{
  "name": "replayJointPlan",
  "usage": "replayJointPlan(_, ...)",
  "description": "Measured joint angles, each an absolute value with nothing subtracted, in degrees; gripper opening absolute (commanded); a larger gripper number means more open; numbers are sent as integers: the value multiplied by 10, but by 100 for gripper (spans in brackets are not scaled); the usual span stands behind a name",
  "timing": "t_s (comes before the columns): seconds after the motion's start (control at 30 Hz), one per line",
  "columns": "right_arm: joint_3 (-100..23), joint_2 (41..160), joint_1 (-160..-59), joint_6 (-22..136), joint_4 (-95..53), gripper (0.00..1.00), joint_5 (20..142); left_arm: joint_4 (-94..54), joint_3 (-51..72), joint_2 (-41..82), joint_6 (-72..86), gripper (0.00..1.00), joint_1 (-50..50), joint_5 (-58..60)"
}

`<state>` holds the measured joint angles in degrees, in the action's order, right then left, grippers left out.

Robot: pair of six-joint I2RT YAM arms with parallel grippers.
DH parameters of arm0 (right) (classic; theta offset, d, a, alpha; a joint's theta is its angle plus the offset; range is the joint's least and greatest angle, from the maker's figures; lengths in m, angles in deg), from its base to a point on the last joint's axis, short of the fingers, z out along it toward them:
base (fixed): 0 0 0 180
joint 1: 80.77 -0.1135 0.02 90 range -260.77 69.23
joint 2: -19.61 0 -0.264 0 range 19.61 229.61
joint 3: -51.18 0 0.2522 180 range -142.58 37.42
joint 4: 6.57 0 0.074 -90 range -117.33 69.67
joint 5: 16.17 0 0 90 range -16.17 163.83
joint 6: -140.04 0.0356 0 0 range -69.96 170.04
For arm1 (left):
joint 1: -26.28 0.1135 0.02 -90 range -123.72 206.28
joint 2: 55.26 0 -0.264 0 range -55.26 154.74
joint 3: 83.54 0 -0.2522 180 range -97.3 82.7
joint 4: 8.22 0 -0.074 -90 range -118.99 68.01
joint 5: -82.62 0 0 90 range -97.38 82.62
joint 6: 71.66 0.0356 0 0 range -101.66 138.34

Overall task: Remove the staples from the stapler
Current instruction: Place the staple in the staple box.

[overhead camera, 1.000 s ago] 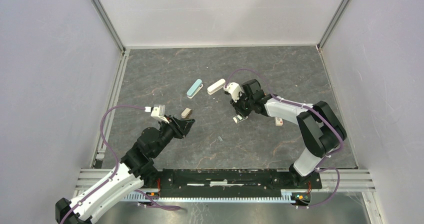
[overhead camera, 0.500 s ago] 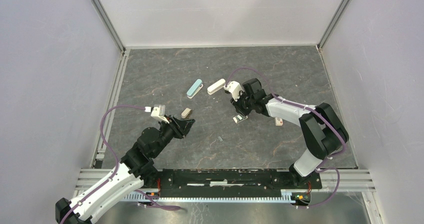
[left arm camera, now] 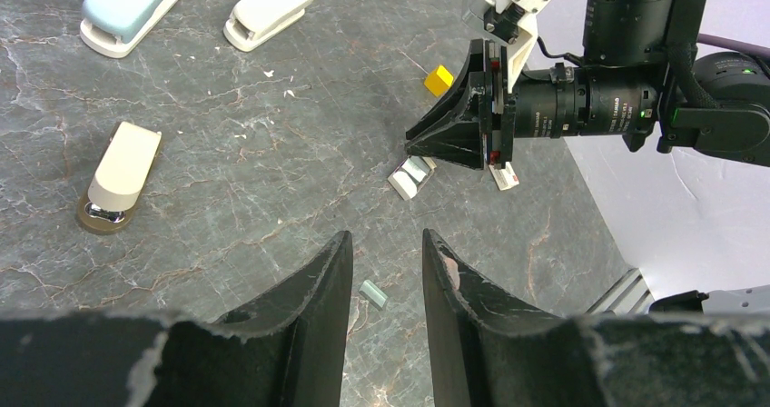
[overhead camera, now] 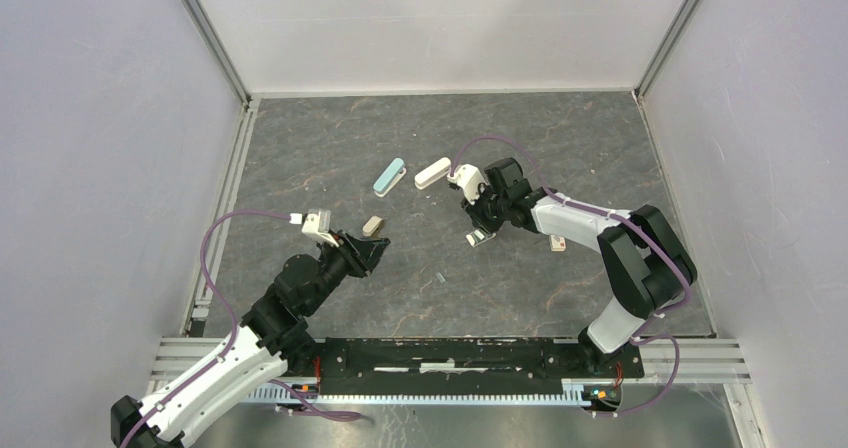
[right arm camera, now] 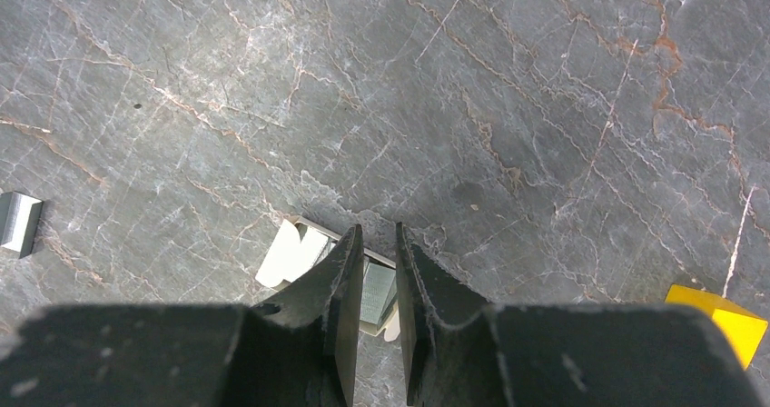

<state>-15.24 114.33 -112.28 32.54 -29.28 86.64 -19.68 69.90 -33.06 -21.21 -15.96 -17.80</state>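
Observation:
A teal stapler (overhead camera: 389, 177), a white stapler (overhead camera: 432, 173) and a beige stapler (overhead camera: 373, 226) lie on the grey table. A small open white box (right arm camera: 295, 251) holds grey staples (right arm camera: 378, 291). My right gripper (right arm camera: 374, 228) stands right over them, its fingers a narrow gap apart and gripping nothing; it also shows in the top view (overhead camera: 475, 224). One loose staple strip (left arm camera: 372, 293) lies on the table below my left gripper (left arm camera: 386, 236), which is open, empty and raised. The strip also shows in the top view (overhead camera: 439, 279).
A yellow cube (left arm camera: 439, 80) sits beyond the right gripper. A small white box with a red mark (overhead camera: 557, 244) lies under the right forearm. The loose grey strip (right arm camera: 18, 221) shows at the left edge of the right wrist view. Walls enclose the table.
The right gripper has shifted very slightly over the open box. The left arm and the staplers have not moved.

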Motion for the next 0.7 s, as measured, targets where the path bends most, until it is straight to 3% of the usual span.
replayJointPlan(0.7,-153,1150,-1123,317,-300,25,873,-197,699,-333,-212,41,-160,-178)
